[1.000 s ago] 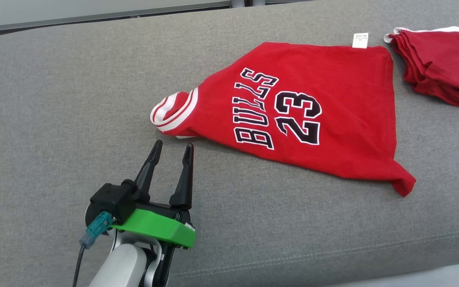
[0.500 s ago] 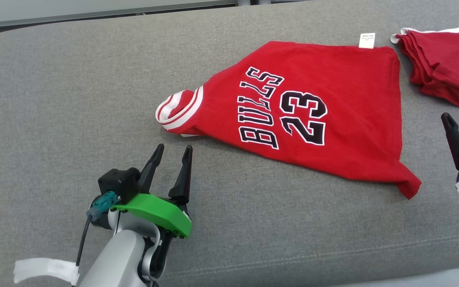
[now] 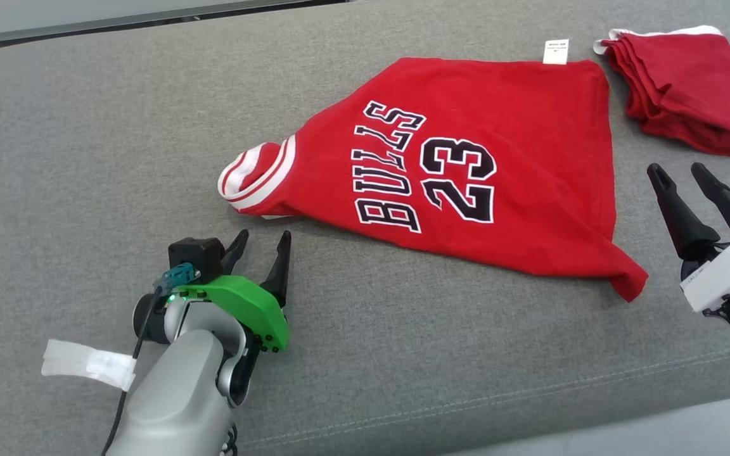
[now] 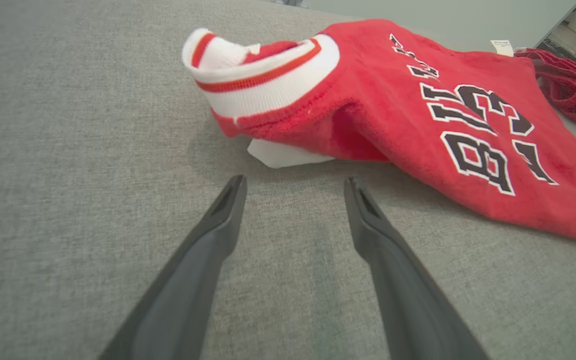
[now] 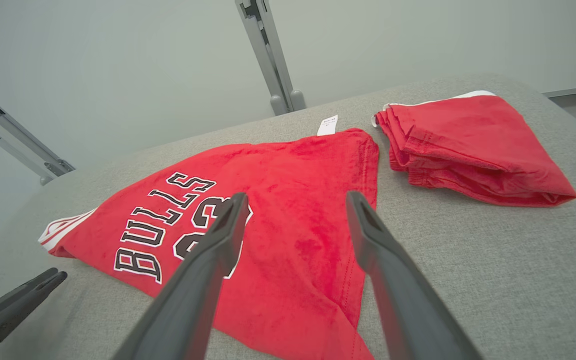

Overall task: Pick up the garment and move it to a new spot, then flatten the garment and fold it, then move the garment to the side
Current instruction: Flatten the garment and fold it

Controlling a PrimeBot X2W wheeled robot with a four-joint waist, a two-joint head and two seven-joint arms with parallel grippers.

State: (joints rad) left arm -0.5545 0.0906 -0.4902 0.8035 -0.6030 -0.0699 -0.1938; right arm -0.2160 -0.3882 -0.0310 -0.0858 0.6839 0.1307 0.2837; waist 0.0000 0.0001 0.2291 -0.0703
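The large red sports jersey (image 3: 530, 190), with black white-outlined lettering and the number 23, lies spread but skewed on the grey padded fabric surface (image 3: 86, 158). From the middle of the head view it reaches out toward 1 o'clock. Its small white tag (image 3: 556, 52) sits at the far edge, and its red-and-white striped cuff (image 3: 254, 180) is bunched at the 9 o'clock end.

A smaller, plain darker-red folded cloth (image 3: 682, 95) lies at 2 o'clock, just beside the jersey but apart from it.

The left gripper (image 3: 264, 235) sits at 7 o'clock with its fingers spread wide and empty. Their tips are near the striped cuff without touching it. The right gripper (image 3: 676, 168), at 3 o'clock, is also wide open and holds nothing. It stands off the jersey's right edge.

I judge that the first step, the pick-up, is in hand, and neither arm has a grip yet.

Next, the left fingers likely need to advance toward 12 o'clock in their wrist view and close on the cuff. The right fingers should swing to the pointed near corner (image 3: 631, 285) at 5 o'clock. The jersey may be doubled over, though the layers are hard to tell apart.
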